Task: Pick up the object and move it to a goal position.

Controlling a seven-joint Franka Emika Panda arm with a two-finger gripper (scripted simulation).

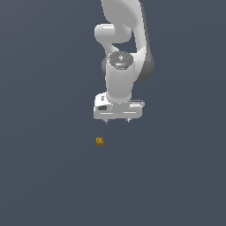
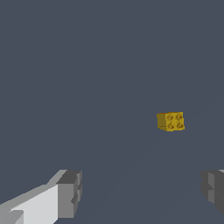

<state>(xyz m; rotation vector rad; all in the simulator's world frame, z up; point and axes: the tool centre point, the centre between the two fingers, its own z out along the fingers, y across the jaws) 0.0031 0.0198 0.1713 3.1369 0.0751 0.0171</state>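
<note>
The object [image 1: 99,141] is a tiny yellow-orange block with brownish studs, lying alone on the dark grey floor. In the wrist view the object [image 2: 171,121] shows its studded top face. My white gripper [image 1: 117,120] hangs above it, a little toward the exterior view's right, apart from it. Its two short fingers point down and stand wide apart. In the wrist view the gripper [image 2: 142,192] is open, with grey fingertips [image 2: 70,192] at both sides and nothing between them.
The white arm [image 1: 121,53] rises behind the gripper toward the top of the exterior view. Plain dark grey floor [image 1: 44,176] surrounds the block on all sides.
</note>
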